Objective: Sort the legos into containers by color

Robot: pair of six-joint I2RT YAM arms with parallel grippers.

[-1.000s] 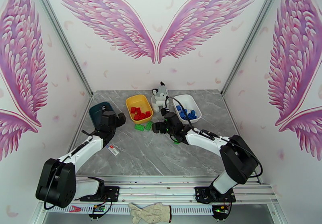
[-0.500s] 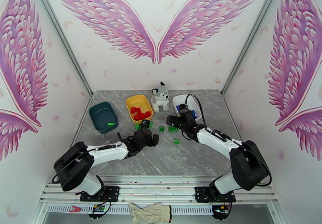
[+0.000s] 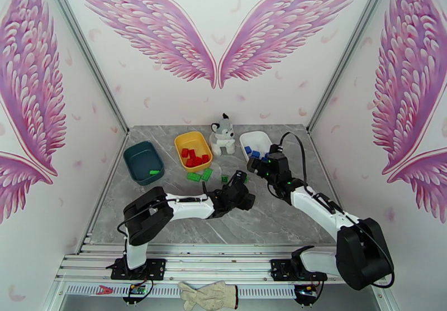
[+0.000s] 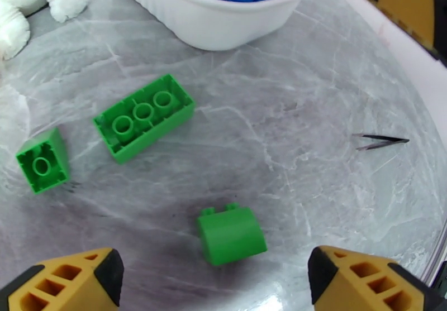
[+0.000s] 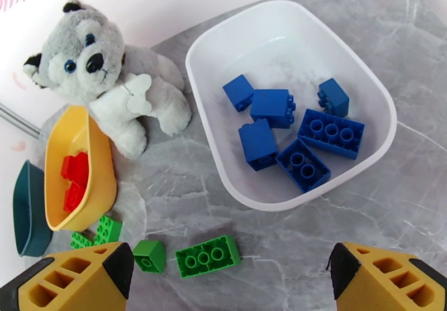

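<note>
Cream cloth, a work glove (image 3: 209, 294), lies on the rail at the near edge, between the two arm bases. Beyond it stretches the grey marbled surface (image 3: 184, 223), where the left arm reaches toward the middle. The left fingers (image 4: 72, 281) stand wide apart with nothing between them, poised over a rounded green lego (image 4: 231, 235) lying on its side. Just past that piece lie a long green lego (image 4: 143, 118) and a small square green lego (image 4: 43, 160), near each other but apart, both showing round hollows on top. Off to the left, two more green legos (image 3: 199, 175) lie just beside the near end of the yellow container (image 3: 191, 140), which holds a heap of red legos (image 5: 75, 181). The right fingers (image 5: 385, 281) are also spread wide and empty, above the surface at the near side of the white container (image 5: 279, 44); six blue legos (image 5: 329, 133) lie inside it. At the far left the dark teal container (image 3: 139, 158) holds one green lego (image 3: 154, 171). A plush husky (image 5: 95, 77) sits between the yellow and white containers, toward the back. Behind everything, pink wings (image 3: 218, 33) are painted on the wall.
</note>
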